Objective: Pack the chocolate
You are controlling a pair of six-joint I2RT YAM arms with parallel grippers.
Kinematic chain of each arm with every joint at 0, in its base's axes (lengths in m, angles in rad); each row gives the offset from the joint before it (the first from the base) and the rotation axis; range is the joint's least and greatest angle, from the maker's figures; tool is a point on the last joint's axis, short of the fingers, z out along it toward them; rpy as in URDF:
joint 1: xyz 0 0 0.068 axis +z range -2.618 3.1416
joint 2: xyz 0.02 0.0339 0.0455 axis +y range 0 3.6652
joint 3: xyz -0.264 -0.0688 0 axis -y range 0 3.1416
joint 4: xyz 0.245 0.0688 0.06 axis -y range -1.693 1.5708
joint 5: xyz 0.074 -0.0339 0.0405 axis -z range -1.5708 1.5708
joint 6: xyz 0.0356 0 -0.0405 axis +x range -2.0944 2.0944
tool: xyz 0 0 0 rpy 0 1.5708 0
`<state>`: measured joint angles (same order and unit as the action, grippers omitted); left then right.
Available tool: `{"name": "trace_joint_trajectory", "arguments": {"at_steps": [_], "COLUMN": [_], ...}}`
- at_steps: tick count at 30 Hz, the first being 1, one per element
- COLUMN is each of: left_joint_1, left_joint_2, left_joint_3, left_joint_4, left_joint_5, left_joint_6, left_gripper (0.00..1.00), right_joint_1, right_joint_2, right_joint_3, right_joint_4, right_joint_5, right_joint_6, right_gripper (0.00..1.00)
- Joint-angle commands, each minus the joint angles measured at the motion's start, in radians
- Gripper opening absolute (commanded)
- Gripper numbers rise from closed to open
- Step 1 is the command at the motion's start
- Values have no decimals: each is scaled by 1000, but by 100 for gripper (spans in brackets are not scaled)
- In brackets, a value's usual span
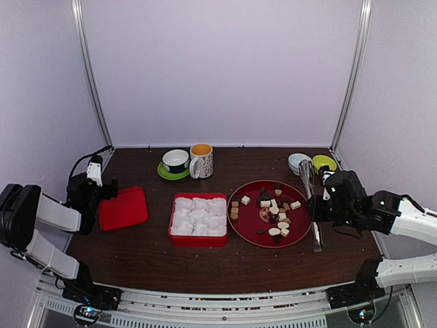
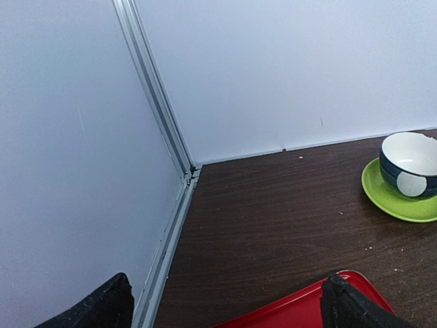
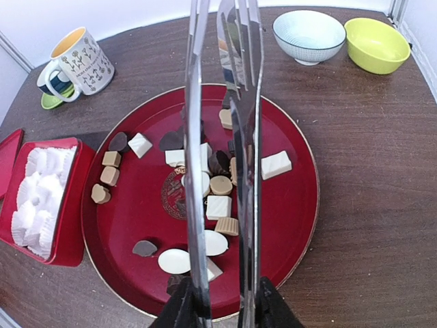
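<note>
The chocolate lies as many small dark, tan and cream-white pieces on a round red plate. My right gripper is shut on long metal tongs, squeezing their two arms near together. The tongs reach out over the plate's right side with nothing between their arms. A red box lined with white paper cups sits left of the plate. My left gripper is open and holds nothing, beside a red lid.
A patterned mug and a cup on a green saucer stand at the back. A pale bowl and a yellow-green bowl sit back right. White walls enclose the table.
</note>
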<state>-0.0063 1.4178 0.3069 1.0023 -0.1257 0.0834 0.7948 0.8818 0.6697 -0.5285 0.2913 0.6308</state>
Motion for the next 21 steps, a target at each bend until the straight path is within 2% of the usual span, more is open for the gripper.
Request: {"name": "trace_joint_trajectory", "arguments": {"at_steps": [1, 7, 18, 20, 21], "left_joint_1": [6, 6, 6, 6, 6], "left_joint_2": [5, 5, 5, 6, 5], "left_joint_3": [-5, -6, -6, -6, -6], "left_joint_4": [65, 65, 65, 65, 65], "left_joint_5": [12, 12, 12, 12, 12], "left_joint_6": [-4, -4, -4, -4, -4], "left_gripper": [98, 98, 98, 98, 98], "right_joint_1": [-6, -21, -37, -40, -41], "right_joint_2": [36, 179, 542, 593, 614], "right_joint_3": [3, -31, -32, -14, -6], "right_joint_4": [7, 165, 369, 380, 380], "right_joint_5": [-9, 16, 85, 88, 88], "right_joint_6": [-25, -39, -12, -7, -6], "right_gripper": [27, 27, 28, 33, 40]}}
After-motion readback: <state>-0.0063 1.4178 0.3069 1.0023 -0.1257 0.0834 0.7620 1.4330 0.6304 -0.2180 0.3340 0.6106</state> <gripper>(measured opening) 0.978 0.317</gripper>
